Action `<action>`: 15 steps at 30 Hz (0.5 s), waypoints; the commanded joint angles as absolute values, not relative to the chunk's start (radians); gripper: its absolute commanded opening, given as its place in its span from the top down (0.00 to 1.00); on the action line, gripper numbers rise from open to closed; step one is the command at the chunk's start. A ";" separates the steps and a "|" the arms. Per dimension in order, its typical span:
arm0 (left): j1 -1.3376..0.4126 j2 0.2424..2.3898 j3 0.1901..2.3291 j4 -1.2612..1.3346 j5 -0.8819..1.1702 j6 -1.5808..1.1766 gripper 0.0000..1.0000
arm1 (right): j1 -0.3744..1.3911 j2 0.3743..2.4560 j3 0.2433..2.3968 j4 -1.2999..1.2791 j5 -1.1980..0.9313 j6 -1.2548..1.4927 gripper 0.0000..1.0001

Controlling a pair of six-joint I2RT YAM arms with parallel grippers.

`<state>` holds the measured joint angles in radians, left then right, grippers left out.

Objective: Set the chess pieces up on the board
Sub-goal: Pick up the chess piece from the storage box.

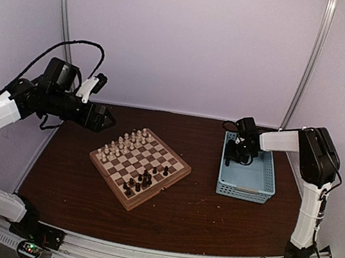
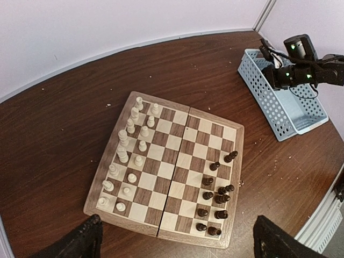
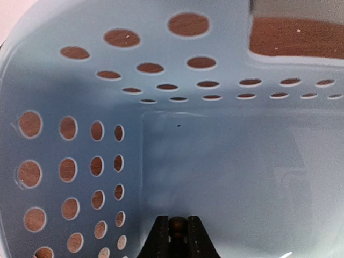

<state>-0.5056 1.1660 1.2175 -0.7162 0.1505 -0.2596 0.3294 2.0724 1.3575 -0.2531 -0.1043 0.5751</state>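
Noted on table (image 1: 211,219): board (image 1: 145,157) centred, cream chessmen (image 2: 129,156) ranked, dark chessmen (image 2: 215,196) incomplete. Right of it, blue basket (image 1: 244,192). Inside, right hand (image 1: 237,153) clamped on lone dark piece (image 3: 176,226); left hand (image 1: 102,119) spread wide, empty. Judged light, hard, slippery; grip mid-stem.

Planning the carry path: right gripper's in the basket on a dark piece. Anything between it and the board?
The basket itself: the dark piece sits low in the right gripper, so it must clear the wall on the board side. Beyond that, nothing visible before the board.
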 commanded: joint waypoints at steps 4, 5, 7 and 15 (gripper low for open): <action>-0.506 1.086 1.186 -0.698 0.172 -0.255 0.02 | 0.333 1.970 1.314 -0.343 -0.012 0.544 0.93; -0.506 1.082 1.184 -0.697 0.176 -0.257 0.02 | 0.333 1.937 1.292 -0.322 -0.012 0.543 0.93; -0.506 1.080 1.181 -0.696 0.184 -0.260 0.02 | 0.333 1.875 1.250 -0.288 -0.014 0.529 0.93; -0.507 1.107 1.133 -0.585 0.428 -0.297 0.02 | 0.340 1.664 1.097 -0.200 -0.104 0.459 0.92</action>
